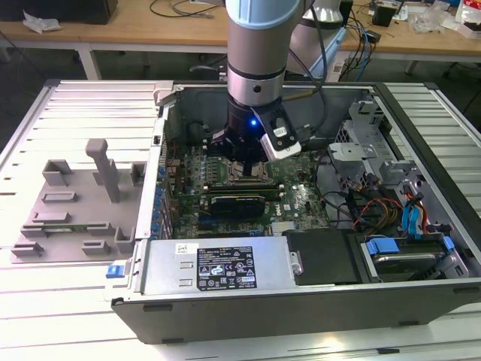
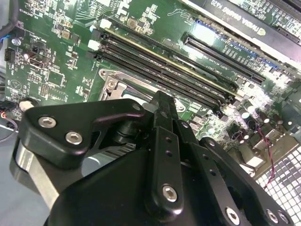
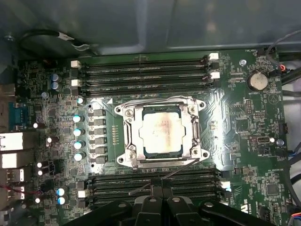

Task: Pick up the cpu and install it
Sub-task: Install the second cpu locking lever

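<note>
First wrist view: cpu seated in socket frame.

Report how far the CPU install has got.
Done: the cpu lies inside the socket frame on the motherboard. In hand: nothing visible; the hand hovers above the socket. Left: the thin retention lever looks unlatched, so locking appears undone.

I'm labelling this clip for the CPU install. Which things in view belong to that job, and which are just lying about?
Belong to the job:
- cpu, sitting in the socket frame
- pincer, above the motherboard

Just lying about:
- grey plastic tray, at the exterior view's left, outside the case
- memory slots
- coin battery
- drive cables
</note>
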Motion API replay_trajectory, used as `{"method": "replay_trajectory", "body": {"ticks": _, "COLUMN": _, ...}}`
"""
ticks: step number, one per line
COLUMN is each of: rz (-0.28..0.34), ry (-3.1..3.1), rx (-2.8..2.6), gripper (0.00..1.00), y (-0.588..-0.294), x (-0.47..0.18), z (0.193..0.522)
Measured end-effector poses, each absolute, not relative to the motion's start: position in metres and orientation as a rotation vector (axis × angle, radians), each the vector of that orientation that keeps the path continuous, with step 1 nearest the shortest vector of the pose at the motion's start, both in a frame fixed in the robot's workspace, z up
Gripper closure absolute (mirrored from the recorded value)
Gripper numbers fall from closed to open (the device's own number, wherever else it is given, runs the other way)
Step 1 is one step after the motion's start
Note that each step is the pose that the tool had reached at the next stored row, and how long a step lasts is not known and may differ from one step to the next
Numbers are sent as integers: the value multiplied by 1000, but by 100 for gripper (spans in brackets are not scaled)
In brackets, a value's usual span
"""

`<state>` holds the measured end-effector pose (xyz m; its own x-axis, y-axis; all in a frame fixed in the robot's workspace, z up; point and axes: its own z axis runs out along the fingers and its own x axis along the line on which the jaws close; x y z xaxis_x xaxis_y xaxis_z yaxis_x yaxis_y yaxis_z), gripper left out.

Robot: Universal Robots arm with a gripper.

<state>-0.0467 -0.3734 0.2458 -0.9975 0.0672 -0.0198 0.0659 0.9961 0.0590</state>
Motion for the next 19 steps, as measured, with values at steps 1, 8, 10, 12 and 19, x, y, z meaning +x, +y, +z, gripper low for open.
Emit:
{"method": "replay_trajectory", "body": {"ticks": 1, "rz": 91, "ry": 3117, "rx": 104, "gripper": 89, "y": -373, "x": -47, "z": 246}}
{"method": "replay_trajectory", "body": {"ticks": 8, "rz": 93, "ry": 3114, "rx": 103, "gripper": 89, "y": -373, "x": -47, "z": 240}}
{"method": "replay_trajectory", "body": {"ticks": 10, "rz": 93, "ry": 3112, "rx": 103, "gripper": 89, "y": -372, "x": -48, "z": 238}}
{"method": "replay_trajectory", "body": {"ticks": 12, "rz": 93, "ry": 3111, "rx": 103, "gripper": 89, "y": -372, "x": -50, "z": 234}}
{"method": "replay_trajectory", "body": {"ticks": 19, "rz": 94, "ry": 3112, "rx": 59, "gripper": 89, "y": -372, "x": -62, "z": 219}}
